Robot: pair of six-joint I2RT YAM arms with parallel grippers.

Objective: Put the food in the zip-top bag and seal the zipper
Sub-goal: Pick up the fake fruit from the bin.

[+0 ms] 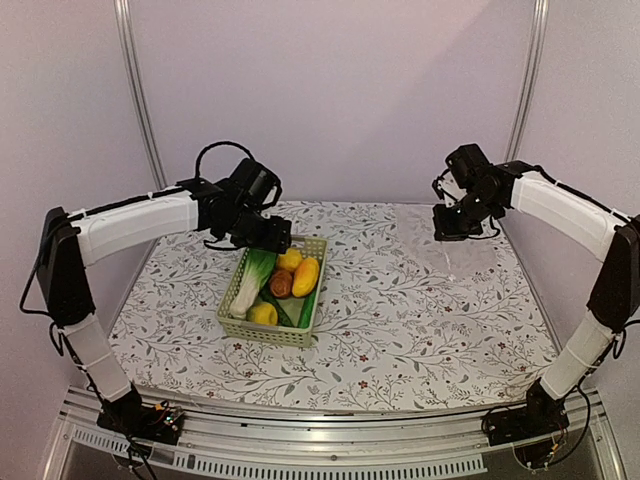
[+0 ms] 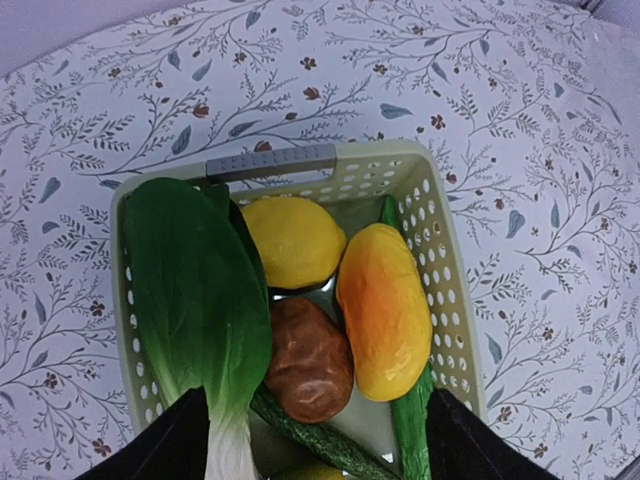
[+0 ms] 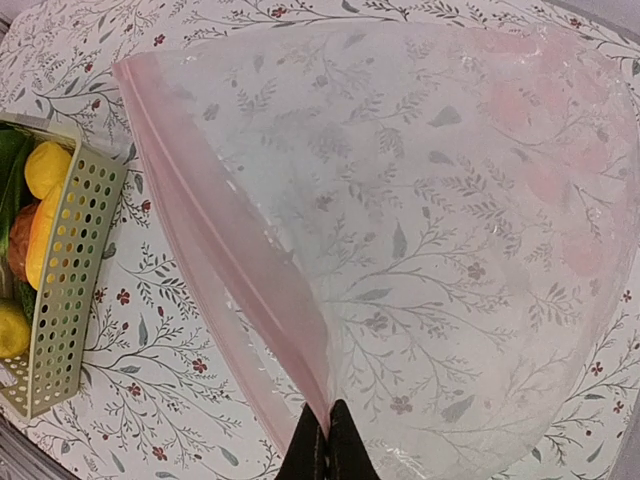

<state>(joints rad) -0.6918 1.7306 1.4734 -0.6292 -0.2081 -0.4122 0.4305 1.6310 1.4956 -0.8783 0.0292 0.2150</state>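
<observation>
The food lies in a pale green lattice basket (image 1: 303, 327) (image 2: 445, 270): a leafy green (image 2: 195, 290), a lemon (image 2: 292, 238), an orange-yellow oblong piece (image 2: 385, 310), a reddish-brown round one (image 2: 308, 358) and a cucumber (image 2: 325, 440). A second lemon (image 1: 263, 314) lies at the near end. My left gripper (image 1: 268, 236) (image 2: 315, 455) hovers open above the basket's far end, one finger on each side. My right gripper (image 1: 455, 226) (image 3: 328, 445) is shut on the mouth edge of the clear zip-top bag (image 1: 455, 250) (image 3: 460, 200) and lifts it by the pinkish zipper (image 3: 225, 245).
The basket (image 3: 65, 260) stands left of the bag on the floral table cloth (image 1: 400, 340). Metal frame posts (image 1: 140, 90) rise at the back corners.
</observation>
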